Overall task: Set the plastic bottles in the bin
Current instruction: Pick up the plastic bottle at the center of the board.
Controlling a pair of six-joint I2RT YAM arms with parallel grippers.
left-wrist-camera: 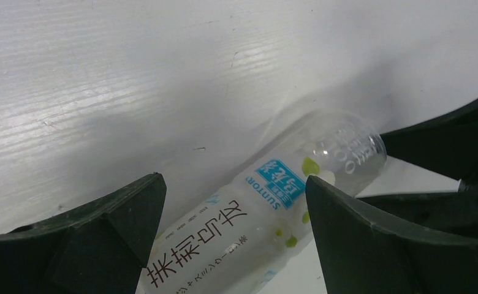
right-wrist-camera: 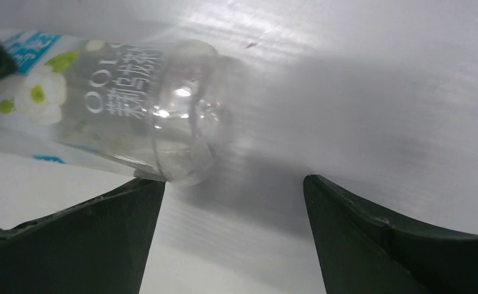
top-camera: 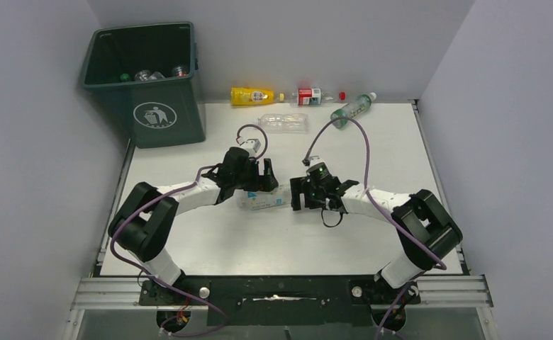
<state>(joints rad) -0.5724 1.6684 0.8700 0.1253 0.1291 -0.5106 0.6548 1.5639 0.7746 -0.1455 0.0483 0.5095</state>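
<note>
Partly done: a few bottles (top-camera: 149,74) are in the bin (top-camera: 181,106), five are left on the table (top-camera: 188,241).
At least three lie on the bin's bottom. A yellow one (top-camera: 251,95), a red-labelled one (top-camera: 309,96), a clear one (top-camera: 284,122) and a green-labelled one (top-camera: 352,110) lie by the far edge. A blue-labelled bottle (left-wrist-camera: 255,214) lies mid-table between the wide-spread jaws of the left gripper (left-wrist-camera: 233,190), ungripped. The right gripper (right-wrist-camera: 233,184), also wide, holds nothing, just beside the bottle's end.

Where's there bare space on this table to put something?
Bare: the table's near strip, short of the left gripper and right gripper; the far-right corner. Crowded: the far edge, with four bottles beside the bin, and the centre bottle.
</note>
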